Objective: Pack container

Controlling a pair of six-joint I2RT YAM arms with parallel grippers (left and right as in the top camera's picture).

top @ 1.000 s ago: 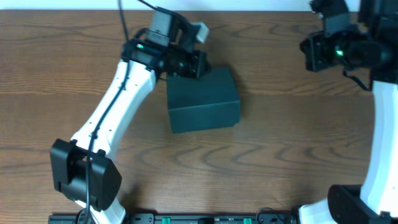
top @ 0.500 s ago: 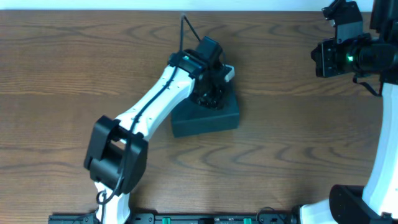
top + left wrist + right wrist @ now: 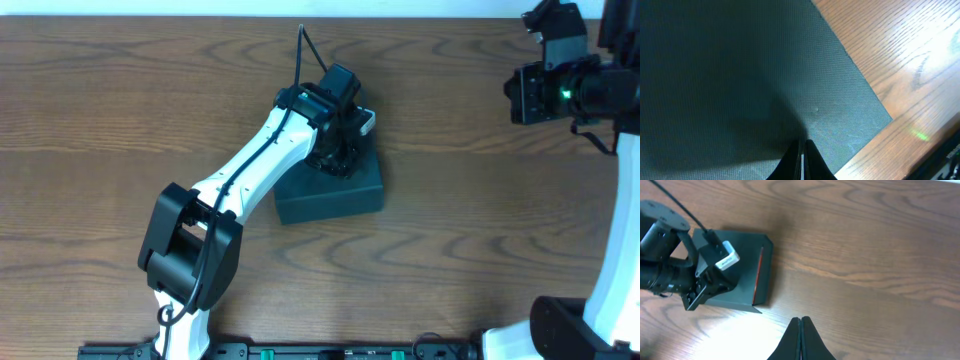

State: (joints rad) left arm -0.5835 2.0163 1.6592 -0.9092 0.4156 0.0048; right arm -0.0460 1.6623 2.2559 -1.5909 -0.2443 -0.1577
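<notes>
The container (image 3: 335,195) is a dark teal-black shallow box lying closed on the wooden table, near the middle. It fills most of the left wrist view (image 3: 740,75) and shows in the right wrist view (image 3: 742,287), with a thin red line along one side. My left gripper (image 3: 335,160) is shut and empty, its fingertips (image 3: 803,150) down on or just above the box lid near its front edge. My right gripper (image 3: 801,330) is shut and empty, held high over bare table at the far right (image 3: 545,90), well away from the box.
The wooden table (image 3: 480,250) runs around the box on all sides. The left arm (image 3: 240,180) stretches from the front left base across to the box. The right arm's white link (image 3: 615,230) runs along the right edge.
The left arm swung from behind the box's far left corner onto its lid by half a second ago, and has barely moved since. The right gripper shifted slightly right.
</notes>
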